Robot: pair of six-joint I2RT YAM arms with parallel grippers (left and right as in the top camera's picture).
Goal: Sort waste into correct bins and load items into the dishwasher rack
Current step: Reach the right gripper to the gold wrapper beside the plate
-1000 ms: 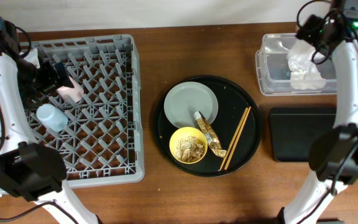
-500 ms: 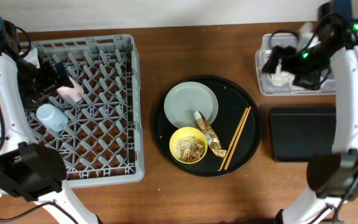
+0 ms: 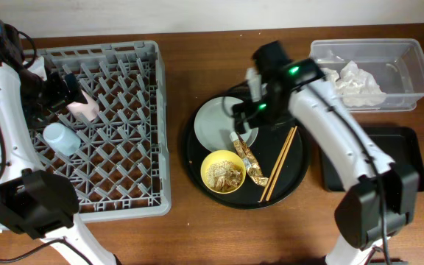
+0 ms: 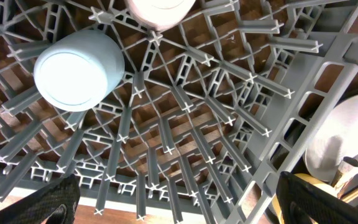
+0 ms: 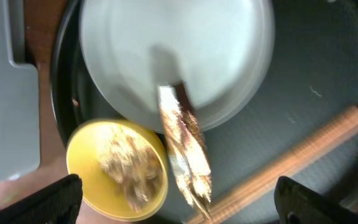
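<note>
The grey dishwasher rack (image 3: pixel 160 132) holds the light blue cup (image 3: pixel 59 138) and the pink cup (image 3: pixel 85 107), both also in the left wrist view (image 4: pixel 78 70) (image 4: pixel 159 9). My left gripper (image 3: pixel 59 87) hovers over the rack (image 4: pixel 185 124), open and empty (image 4: pixel 179 205). My right gripper (image 3: pixel 250 103) is open and empty (image 5: pixel 179 199) above the grey-white plate (image 3: pixel 219 125) (image 5: pixel 185 50). The gold-brown wrapper (image 3: pixel 247 158) (image 5: pixel 185 143) lies from the plate's edge past the yellow bowl (image 3: pixel 222 171) (image 5: pixel 120 171) of food scraps. The chopsticks (image 3: pixel 279 163) (image 5: pixel 303 149) lie to its right. The white tissue (image 3: pixel 355 82) is in the clear tub (image 3: pixel 411 51).
Plate, bowl, wrapper and chopsticks all sit on a large round black tray (image 3: pixel 289 121). The shallow black rectangular tray (image 3: pixel 411 158) lies at the right, partly under my right arm. The rack's corner shows at the left of the right wrist view (image 5: pixel 5 81).
My right arm has swung left from the clear tub to above the plate on the round tray, leaving the tissue in the tub. The left arm has not moved.
</note>
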